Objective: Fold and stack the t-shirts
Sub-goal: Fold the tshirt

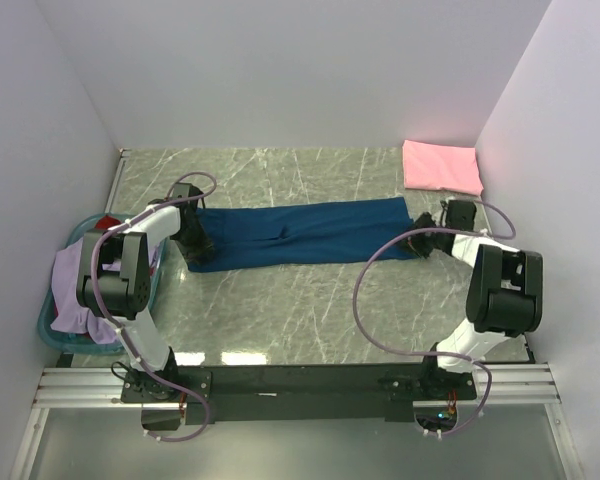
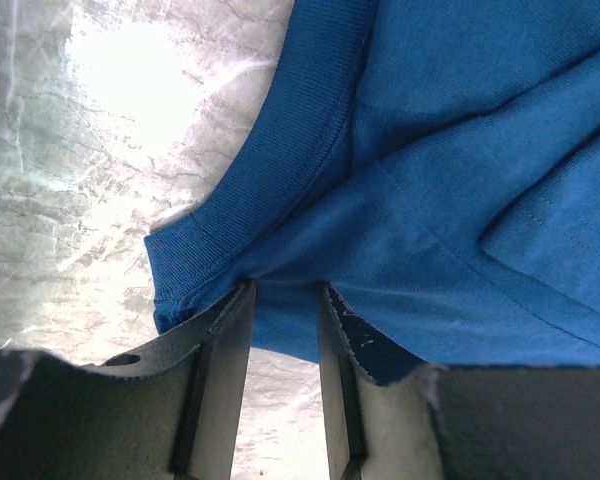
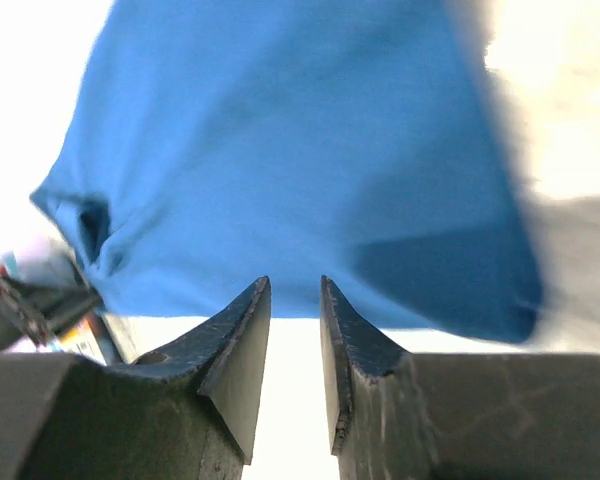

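A navy blue t-shirt [image 1: 300, 232] lies folded into a long strip across the middle of the table. My left gripper [image 1: 195, 240] is at its left end. In the left wrist view the jaws [image 2: 285, 288] stand apart, with the shirt's ribbed hem [image 2: 280, 180] lying across the fingertips and the table showing through the gap. My right gripper [image 1: 427, 243] is at the strip's right end. Its jaws [image 3: 295, 283] are also apart, and the blue cloth [image 3: 280, 150] sits just past the tips. A folded pink t-shirt [image 1: 440, 165] lies at the back right corner.
A teal basket [image 1: 50, 325] stands at the table's left edge beside the left arm, with a lavender shirt [image 1: 72, 290] and a bit of red cloth [image 1: 108, 222] in it. White walls close in the table on three sides.
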